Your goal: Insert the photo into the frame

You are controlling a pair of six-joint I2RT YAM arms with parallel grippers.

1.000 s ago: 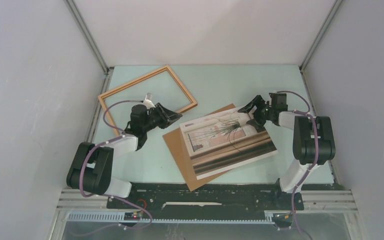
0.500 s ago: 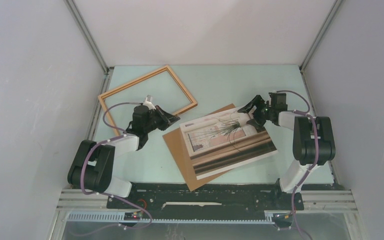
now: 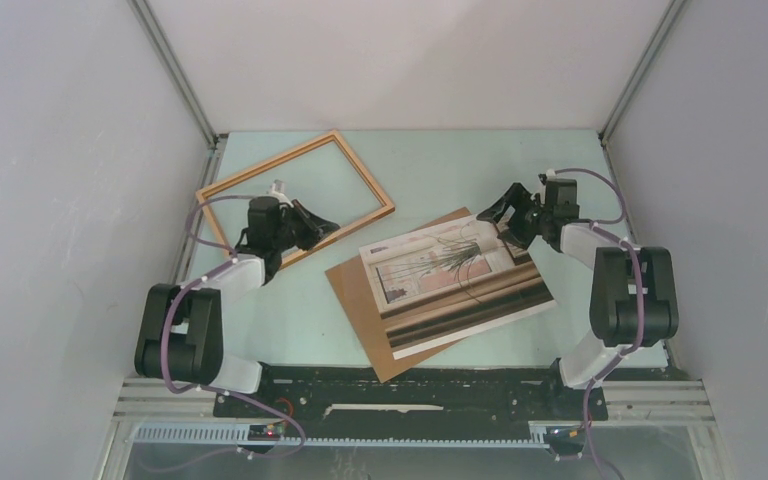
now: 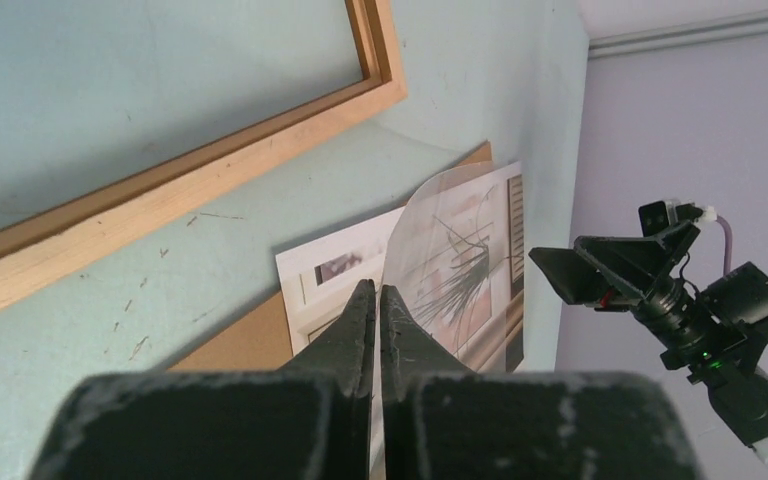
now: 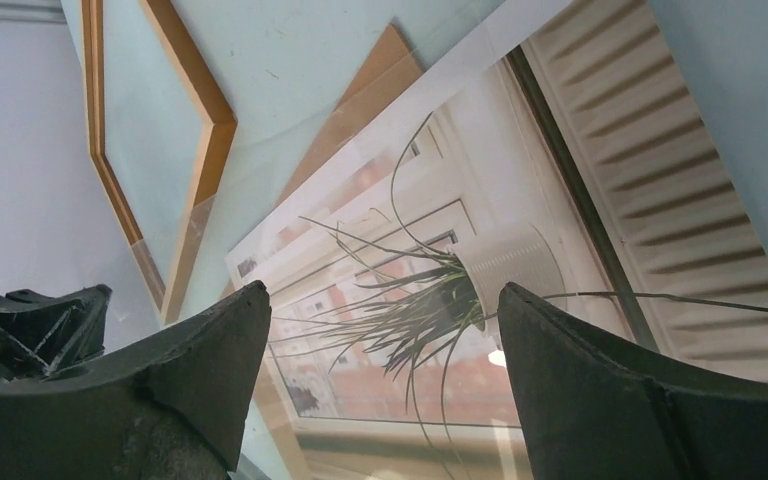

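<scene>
Left gripper (image 3: 328, 224) pinched shut on a clear film, by frame (image 3: 266, 161), 10 o'clock of photo (image 3: 460, 290). Right gripper (image 3: 498, 224) wide over photo's 1 o'clock corner: pinch white border, spare backing board (image 3: 348, 283).

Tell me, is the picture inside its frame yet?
Not yet. Done: nothing; the frame lies empty at the far left, the photo apart from it on the brown backing board. In hand: the right gripper hangs open over the photo's far corner; the left gripper is shut on a clear film, by the frame. Left: lifting the photo into the frame.
</scene>
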